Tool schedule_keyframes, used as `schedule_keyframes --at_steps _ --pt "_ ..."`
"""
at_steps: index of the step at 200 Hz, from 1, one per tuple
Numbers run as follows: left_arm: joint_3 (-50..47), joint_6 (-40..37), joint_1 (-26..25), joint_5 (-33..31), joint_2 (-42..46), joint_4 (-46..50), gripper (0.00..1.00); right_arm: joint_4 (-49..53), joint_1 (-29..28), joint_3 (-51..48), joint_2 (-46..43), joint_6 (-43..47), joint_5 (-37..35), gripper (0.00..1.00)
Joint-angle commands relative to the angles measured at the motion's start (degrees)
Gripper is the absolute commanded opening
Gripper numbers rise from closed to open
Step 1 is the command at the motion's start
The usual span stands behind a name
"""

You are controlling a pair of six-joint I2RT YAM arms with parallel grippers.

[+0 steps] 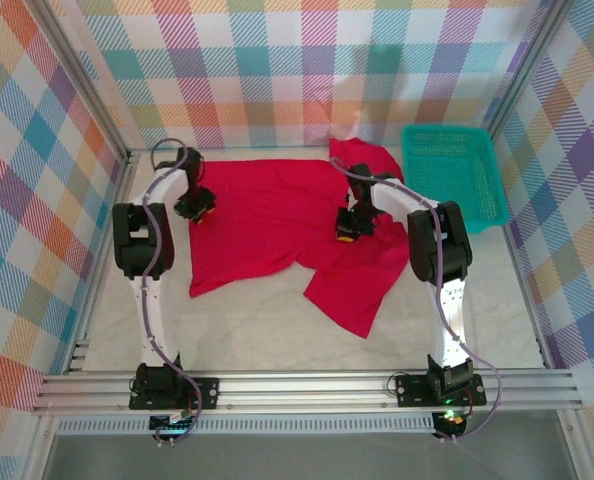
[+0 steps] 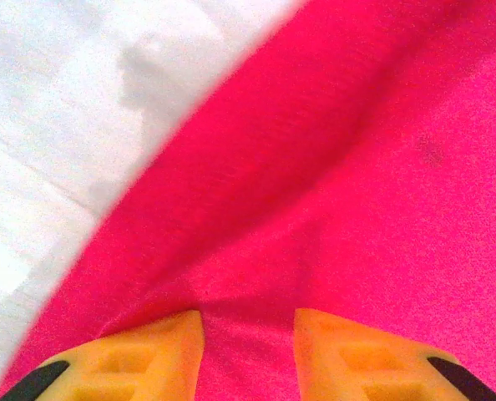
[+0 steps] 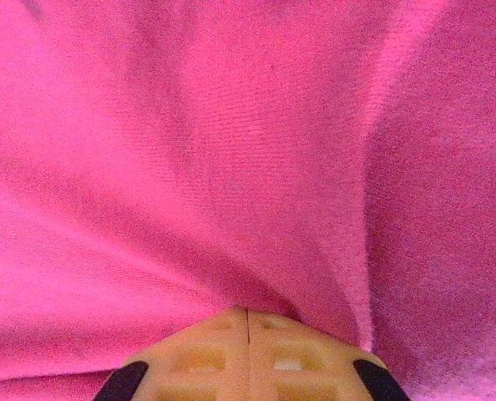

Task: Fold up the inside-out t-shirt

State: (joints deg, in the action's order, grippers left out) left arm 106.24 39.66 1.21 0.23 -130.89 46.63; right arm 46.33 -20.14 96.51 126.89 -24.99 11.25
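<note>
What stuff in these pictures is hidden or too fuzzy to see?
- Top view: the right arm covers part of the t-shirt, hiding its shape there.
- Left wrist view: cloth sits between the fingers of the left gripper; the bottom edge cuts them off, so a real pinch is unclear.
- Right wrist view: the right gripper is shut on cloth, too close to tell which part.
- Left wrist view: the table is blurred.

In the left wrist view the shirt (image 2: 356, 209) runs off the top, right and bottom edges. The bench (image 2: 48, 125) is blurred. The left end effector (image 2: 248, 355) is cut off below, and whether its parted fingers grip the cloth between them cannot be told. The right end effector (image 3: 246, 326), closed, hides the fold it pinches.
</note>
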Motion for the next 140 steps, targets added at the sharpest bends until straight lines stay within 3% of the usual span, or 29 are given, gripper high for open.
schedule_keyframes --at_steps 1,55,89,110,121,140 --pt "-0.9 0.2 2.9 -2.4 3.0 3.4 0.36 4.7 0.9 -3.6 2.9 -0.5 -4.7 0.00" --pt "2.3 -1.4 5.1 -5.0 3.9 6.3 0.36 4.8 0.8 -3.4 2.0 -0.8 -3.6 0.00" --pt "-0.3 -2.6 1.4 -6.9 10.8 6.1 0.37 5.3 0.7 -1.2 -2.8 -0.3 1.6 0.04" --pt "-4.4 -2.2 -3.7 -2.0 13.8 2.4 0.40 4.5 0.6 0.6 -5.3 -0.2 4.1 0.13" --pt "-5.3 -1.2 -5.9 2.1 12.8 0.3 0.40 4.5 0.8 2.5 -5.0 0.1 3.3 0.24" --pt "-4.0 0.9 -7.0 8.6 7.2 -1.1 0.39 6.8 1.3 7.9 -1.3 0.9 1.1 0.26"
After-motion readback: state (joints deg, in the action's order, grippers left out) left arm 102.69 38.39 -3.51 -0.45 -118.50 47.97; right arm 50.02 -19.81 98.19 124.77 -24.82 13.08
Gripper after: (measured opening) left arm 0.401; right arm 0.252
